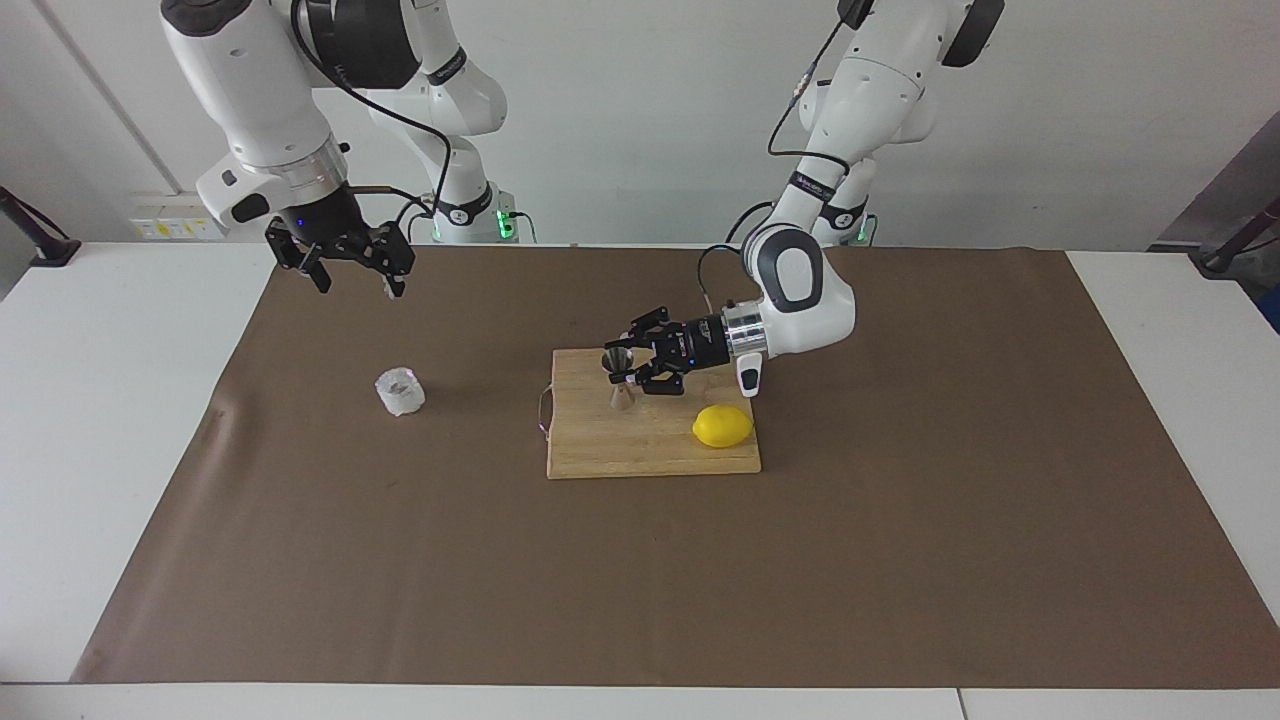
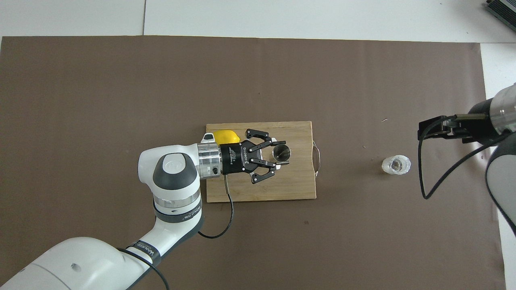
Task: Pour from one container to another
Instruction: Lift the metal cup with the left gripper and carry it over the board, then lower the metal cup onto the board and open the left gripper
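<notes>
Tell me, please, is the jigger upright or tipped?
Upright: the jigger shows its round mouth straight up from overhead, held by the left gripper over the cutting board.
</notes>
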